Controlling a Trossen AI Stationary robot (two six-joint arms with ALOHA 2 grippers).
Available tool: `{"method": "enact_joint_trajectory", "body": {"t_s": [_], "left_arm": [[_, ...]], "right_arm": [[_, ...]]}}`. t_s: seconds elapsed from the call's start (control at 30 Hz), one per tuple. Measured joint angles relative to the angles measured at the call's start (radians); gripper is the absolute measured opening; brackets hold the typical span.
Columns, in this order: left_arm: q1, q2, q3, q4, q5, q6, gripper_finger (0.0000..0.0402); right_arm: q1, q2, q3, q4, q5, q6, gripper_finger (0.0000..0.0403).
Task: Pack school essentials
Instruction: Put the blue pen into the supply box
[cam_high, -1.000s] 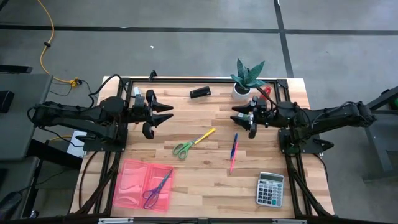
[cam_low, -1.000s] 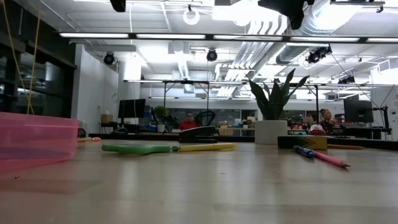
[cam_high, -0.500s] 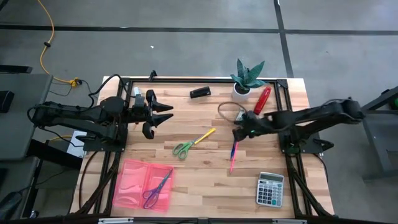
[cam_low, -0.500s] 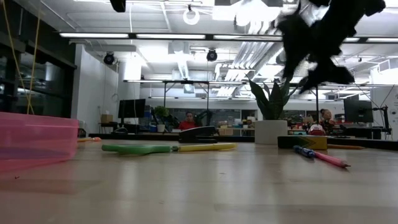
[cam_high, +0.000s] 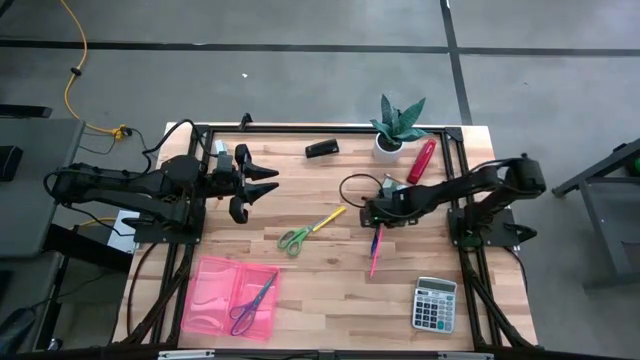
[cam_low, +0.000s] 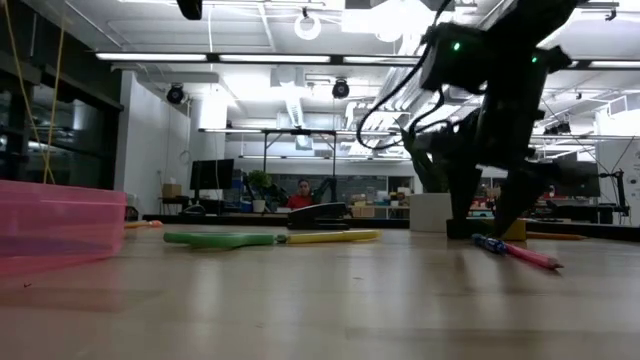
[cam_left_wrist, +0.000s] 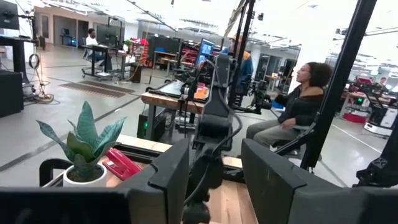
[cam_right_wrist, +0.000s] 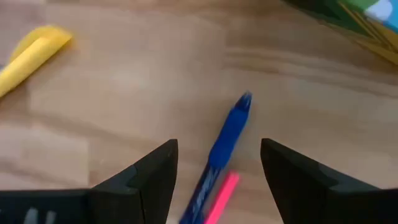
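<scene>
From above, the right gripper (cam_high: 376, 212) sits in the middle of the frame, right over the top end of the blue pen (cam_high: 378, 226) and the pink pen (cam_high: 374, 255). Its fingers are apart and hold nothing. The left gripper (cam_high: 258, 186) waits in the upper left part, fingers partly apart, empty. The pink tray (cam_high: 205, 288) is at the lower left with the purple scissors (cam_high: 252, 300) inside. The green scissors (cam_high: 296, 237) lie in the middle.

From table height, the right gripper (cam_low: 487, 215) hangs at the right, just above the blue pen (cam_low: 489, 243).

In the right wrist view, the blue pen (cam_right_wrist: 225, 142) is thin and lies between the fingers (cam_right_wrist: 144, 177), touching the pink pen (cam_right_wrist: 219, 198). I think the grab could catch both pens, or one could roll away because they are so thin.
</scene>
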Motion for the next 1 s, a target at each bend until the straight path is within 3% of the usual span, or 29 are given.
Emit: {"method": "enact_joint_trajectory", "body": {"t_s": [0.17,0.3,0.67,0.93,1.0], "left_arm": [[0.0,0.0,0.0,-0.003,0.0,0.0,0.0136],[0.0,0.0,0.0,-0.004,0.0,0.0,0.0136],[0.0,0.0,0.0,-0.004,0.0,0.0,0.0136],[0.0,0.0,0.0,-0.004,0.0,0.0,0.0136],[0.0,0.0,0.0,-0.004,-0.001,0.0,0.0136]], "right_arm": [[-0.012,0.045,0.005,-0.001,0.015,0.066,0.0219],[-0.012,0.048,0.004,-0.013,0.025,0.096,0.0192],[-0.012,0.05,0.001,-0.071,0.038,0.093,0.0019],[-0.012,0.036,-0.002,-0.047,0.063,0.08,0.0014],[-0.015,0.018,-0.007,-0.023,0.127,0.052,0.0006]]}}
